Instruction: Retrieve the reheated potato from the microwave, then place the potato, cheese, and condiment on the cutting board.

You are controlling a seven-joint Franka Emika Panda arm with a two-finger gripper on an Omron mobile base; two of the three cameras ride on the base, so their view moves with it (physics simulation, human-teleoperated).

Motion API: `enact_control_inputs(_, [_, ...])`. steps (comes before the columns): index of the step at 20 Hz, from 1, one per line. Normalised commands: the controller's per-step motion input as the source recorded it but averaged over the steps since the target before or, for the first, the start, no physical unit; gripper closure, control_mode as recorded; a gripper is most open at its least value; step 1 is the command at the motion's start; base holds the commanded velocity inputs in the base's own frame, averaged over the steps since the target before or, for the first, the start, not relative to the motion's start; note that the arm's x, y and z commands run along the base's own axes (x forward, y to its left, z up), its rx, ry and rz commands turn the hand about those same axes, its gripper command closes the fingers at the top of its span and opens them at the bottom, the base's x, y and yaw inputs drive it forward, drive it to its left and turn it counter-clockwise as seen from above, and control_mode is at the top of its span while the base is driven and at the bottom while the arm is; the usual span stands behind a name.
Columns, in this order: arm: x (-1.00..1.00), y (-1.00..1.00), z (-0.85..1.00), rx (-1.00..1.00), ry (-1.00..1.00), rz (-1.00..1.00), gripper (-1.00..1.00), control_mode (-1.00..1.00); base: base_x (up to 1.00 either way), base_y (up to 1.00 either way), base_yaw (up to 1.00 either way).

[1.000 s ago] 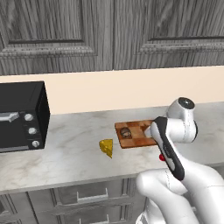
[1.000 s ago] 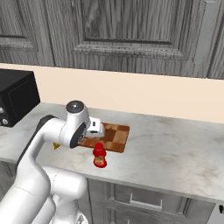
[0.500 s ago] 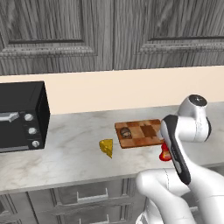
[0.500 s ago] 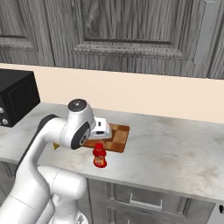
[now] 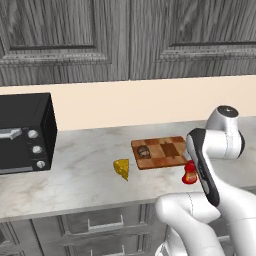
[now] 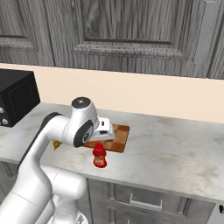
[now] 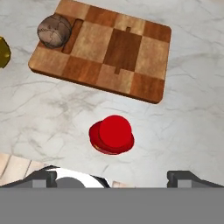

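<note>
The hand (image 7: 113, 177) hangs released and empty above the red condiment bottle (image 7: 112, 134), which stands on the bench (image 7: 183, 109) just beside the cutting board (image 7: 118, 50); the potato (image 7: 54, 30) already lies on that board, the cheese (image 5: 121, 168) waits off it.

From my left base camera I see the cutting board (image 5: 159, 153) lying on the marble counter (image 5: 75, 175), with the potato (image 5: 144, 151) on its left end. The cheese (image 5: 121, 168) stands on the counter just left of the board. The condiment (image 5: 189, 173) is partly hidden behind my arm (image 5: 202, 167). A black toaster oven (image 5: 24, 132) stands far left.
</note>
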Motion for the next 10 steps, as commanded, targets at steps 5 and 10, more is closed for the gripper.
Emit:
enact_control_inputs(5, [0.00, 0.01, -0.21, 0.00, 0.00, 0.00, -1.00, -1.00, 0.00, 0.00, 0.00])
enact_control_inputs(10, [0.07, 0.00, -0.19, 0.00, 0.00, 0.00, -1.00, -1.00, 0.00, 0.00, 0.00])
